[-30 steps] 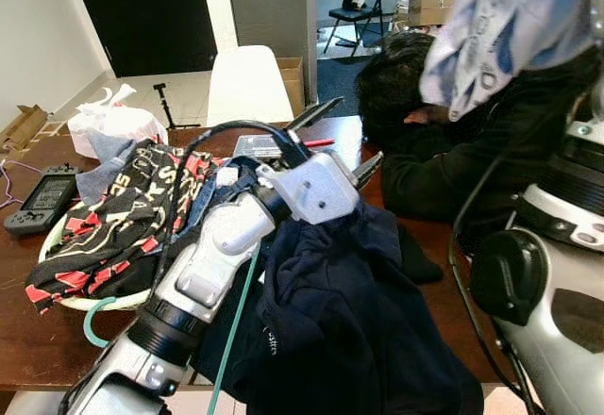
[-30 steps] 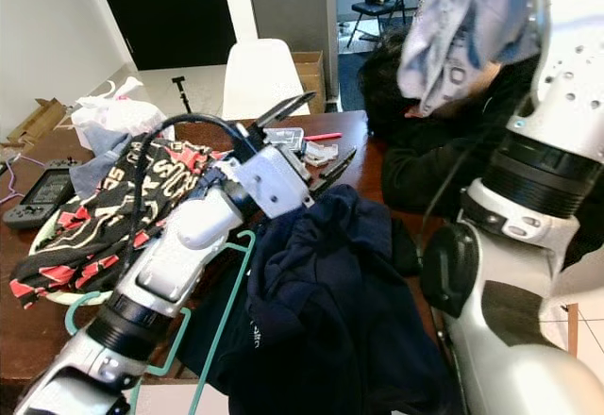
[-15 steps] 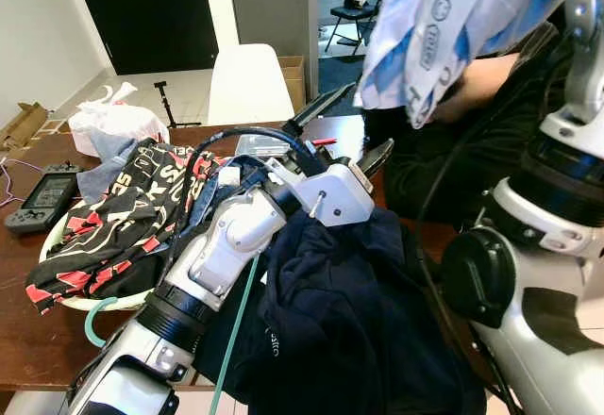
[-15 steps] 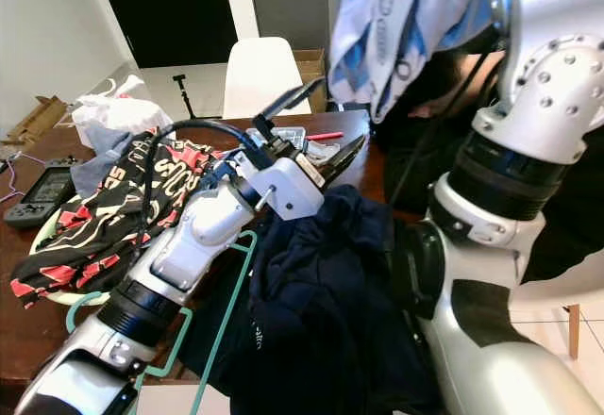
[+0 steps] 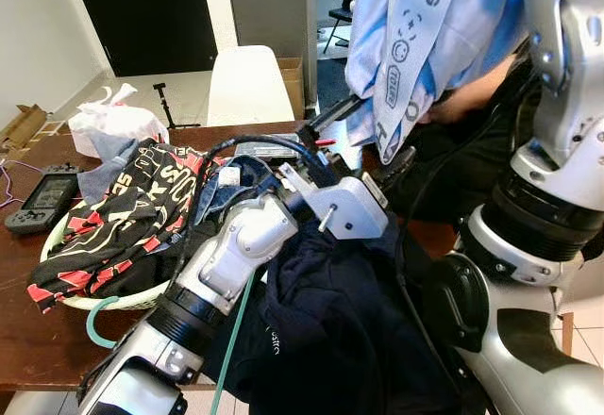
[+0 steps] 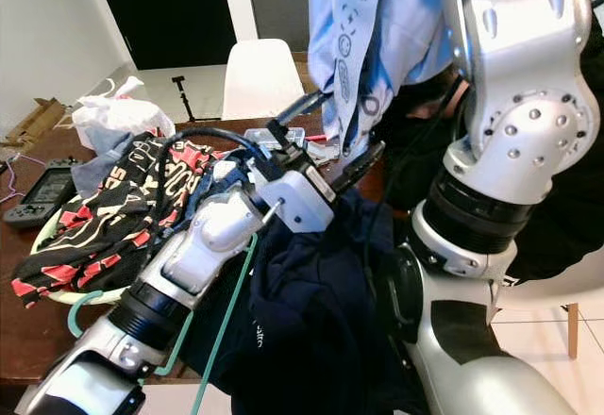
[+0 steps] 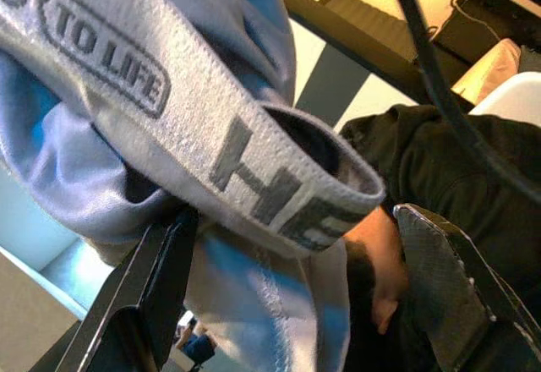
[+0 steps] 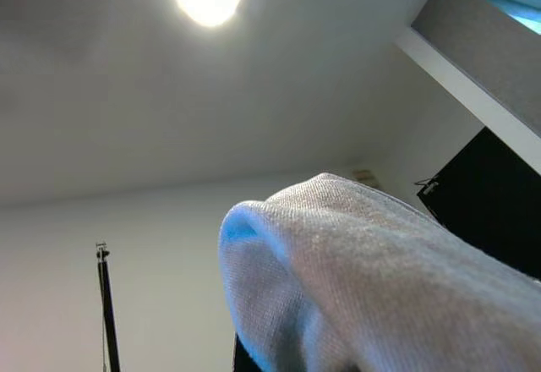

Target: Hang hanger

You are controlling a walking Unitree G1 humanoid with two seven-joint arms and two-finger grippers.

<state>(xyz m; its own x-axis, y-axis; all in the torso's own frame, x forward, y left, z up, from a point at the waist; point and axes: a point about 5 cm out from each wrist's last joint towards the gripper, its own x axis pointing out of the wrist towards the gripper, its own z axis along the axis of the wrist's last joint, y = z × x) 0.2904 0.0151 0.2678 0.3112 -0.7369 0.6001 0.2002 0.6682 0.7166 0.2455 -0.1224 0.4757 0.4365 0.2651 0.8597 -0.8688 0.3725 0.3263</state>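
**A:** Where is the hanger (image 6: 222, 325) seen?

**B:** At the lower left of the right eye view, as a green wire frame. It lies partly on top of a dark blue garment (image 6: 316, 321) that is heaped at the table's (image 5: 38, 335) near edge, and its hook is seen at the lower left of the left eye view, beside the rim of a basket (image 5: 132, 300) filled with a red and black cloth (image 5: 113, 217).

**A:** And the grippers?

**B:** The left gripper (image 5: 368, 141) is held at frame centre with its two black fingers spread apart. In the left wrist view a grey band of the pale blue garment (image 5: 425, 28) is seen between them, not clamped. That garment is held up at the upper right. The right gripper's fingers cannot be told, being covered by cloth in its wrist view.

**A:** What could go wrong?

**B:** The band could be missed or pinched only at its edge, so that it slips free when pulled. The hanger could also be dragged off the table if the dark garment is caught by the left arm. A person in dark clothes (image 5: 453, 160) is seated just behind the raised cloth, so a wide swing could bring contact.
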